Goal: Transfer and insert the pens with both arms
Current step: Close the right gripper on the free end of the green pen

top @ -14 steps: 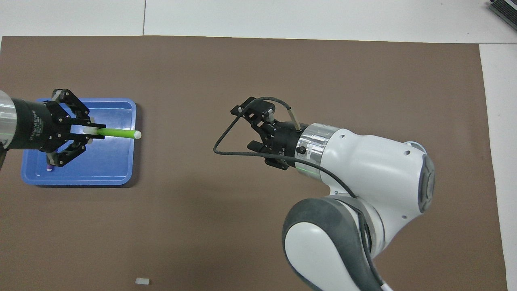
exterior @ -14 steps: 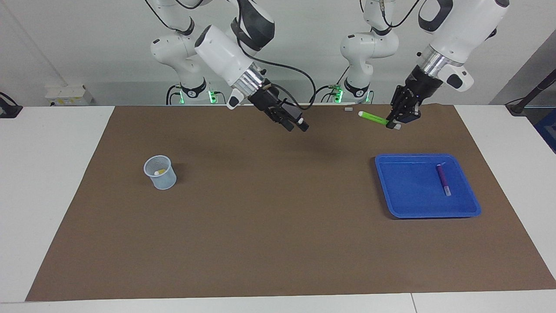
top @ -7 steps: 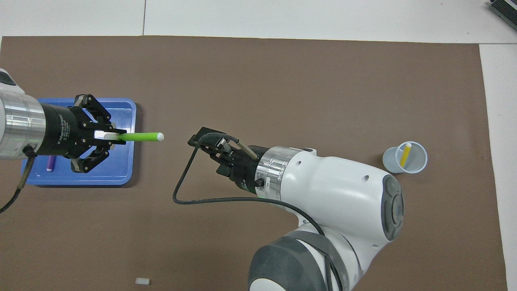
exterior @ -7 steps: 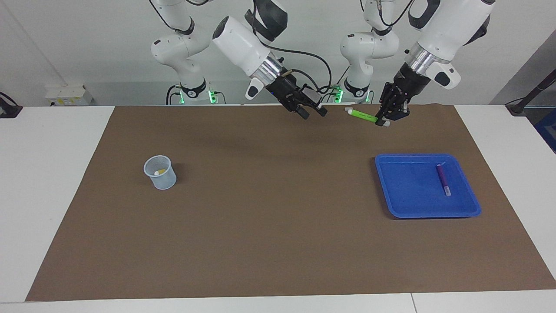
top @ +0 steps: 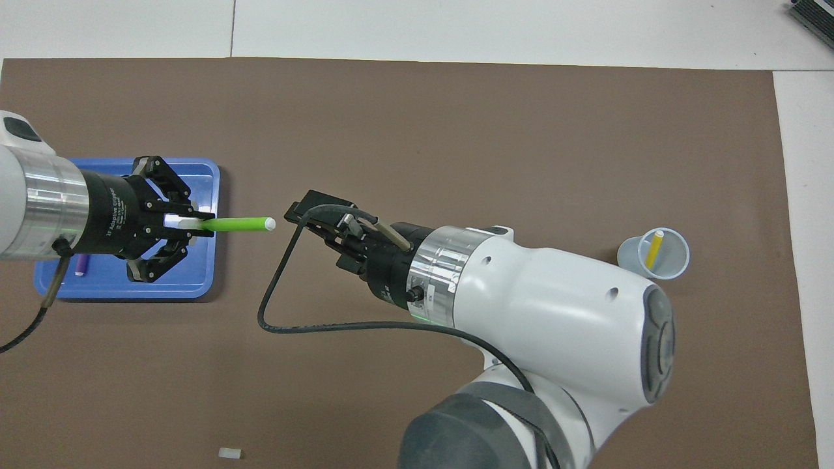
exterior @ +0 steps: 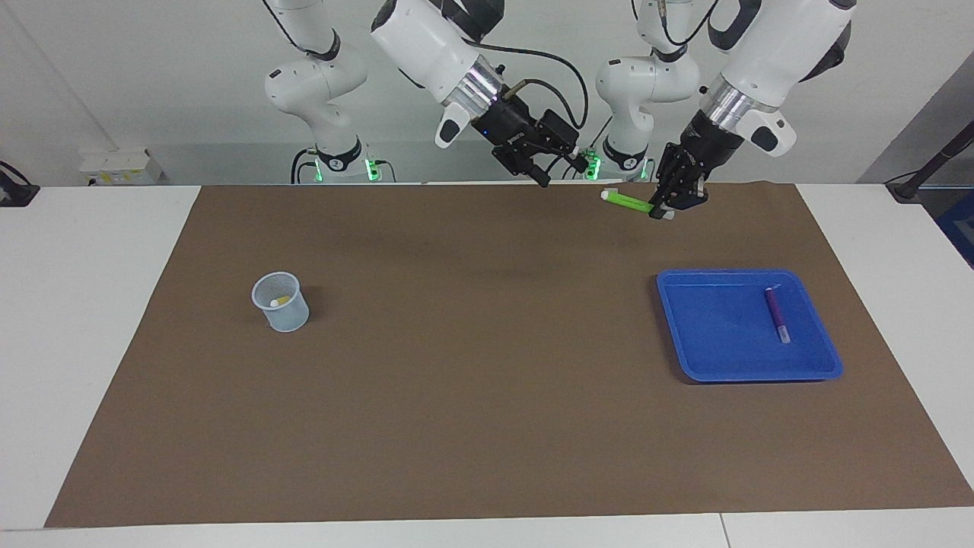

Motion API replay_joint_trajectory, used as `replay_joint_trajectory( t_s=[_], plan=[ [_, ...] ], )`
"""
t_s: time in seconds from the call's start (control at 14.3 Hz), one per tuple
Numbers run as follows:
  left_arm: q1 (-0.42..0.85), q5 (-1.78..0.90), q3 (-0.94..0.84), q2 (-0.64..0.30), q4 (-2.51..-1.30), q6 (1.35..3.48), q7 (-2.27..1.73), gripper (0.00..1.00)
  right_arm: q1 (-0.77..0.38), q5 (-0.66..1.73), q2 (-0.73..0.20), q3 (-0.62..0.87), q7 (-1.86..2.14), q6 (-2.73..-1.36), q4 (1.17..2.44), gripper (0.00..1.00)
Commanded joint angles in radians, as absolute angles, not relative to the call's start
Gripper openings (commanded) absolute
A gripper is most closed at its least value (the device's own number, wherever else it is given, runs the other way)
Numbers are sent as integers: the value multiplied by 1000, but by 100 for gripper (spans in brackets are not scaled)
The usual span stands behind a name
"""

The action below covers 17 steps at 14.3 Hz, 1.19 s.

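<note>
Flat brown mat [exterior: 487, 426] covers most of the white table, the working area for both arms.

Right white jointed arm enters the overhead view from the bottom right; in the facing view, top centre, its black right gripper [exterior: 559, 164] is raised, fingers apart, aimed toward the green pen's whitish tip, apparently ready to receive it. In the overhead view the right gripper [top: 306, 218] is just beside that tip, not touching.

Left white arm comes from the top right of the facing view; its black left gripper [exterior: 670, 204] is clamped on 1 end of the slim light green marker pen [exterior: 628, 201]. Pen is held roughly level, free end out toward the other gripper, likely so there is bare barrel to take. In the overhead view the pen [top: 238, 225] pokes past the tray's edge.

Shallow blue plastic tray [exterior: 711, 358], right of the facing view, holds the slim purple marker pen [exterior: 776, 312] lying flat, waiting its turn.

Small pale plastic cup [exterior: 281, 303], left of the facing view, already holds the yellow marker pen [top: 653, 247], leaning on the rim.

Tiny whitish cap-like piece [top: 229, 453], bottom of the overhead view, lies loose on the mat.
</note>
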<state>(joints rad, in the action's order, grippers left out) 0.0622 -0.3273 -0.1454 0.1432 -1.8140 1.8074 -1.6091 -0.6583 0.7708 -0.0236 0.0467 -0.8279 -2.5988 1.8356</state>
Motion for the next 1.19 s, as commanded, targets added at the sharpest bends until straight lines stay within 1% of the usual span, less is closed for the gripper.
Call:
replay_joint_trajectory(
  t_s=[0.0, 0.14, 0.28, 0.35, 0.7, 0.84, 1.12],
  plan=[
    [72, -362, -133, 172, -1841, 1798, -1623, 0, -680, 752, -75, 52, -833, -2661, 1801, 100],
    [72, -362, -133, 172, -1841, 1795, -1623, 0, -683, 750, -121, 55, -833, -2668, 1751, 100],
    [72, -365, -133, 173, -1841, 1795, -1623, 0, -713, 750, -127, 55, -834, -2671, 1752, 100],
    [72, -365, -133, 173, -1841, 1795, -1623, 0, -718, 750, -127, 55, -834, -2671, 1750, 97],
    [71, -365, -133, 173, -1841, 1786, -1623, 0, -727, 727, -129, 55, -836, -2672, 1746, 69],
    [71, -365, -133, 173, -1841, 1778, -1621, 0, -727, 724, -138, 54, -833, -2672, 1729, 66],
    [69, -365, -133, 176, -1841, 1775, -1621, 0, -724, 689, -182, 55, -835, -2683, 1695, 66]
  ],
)
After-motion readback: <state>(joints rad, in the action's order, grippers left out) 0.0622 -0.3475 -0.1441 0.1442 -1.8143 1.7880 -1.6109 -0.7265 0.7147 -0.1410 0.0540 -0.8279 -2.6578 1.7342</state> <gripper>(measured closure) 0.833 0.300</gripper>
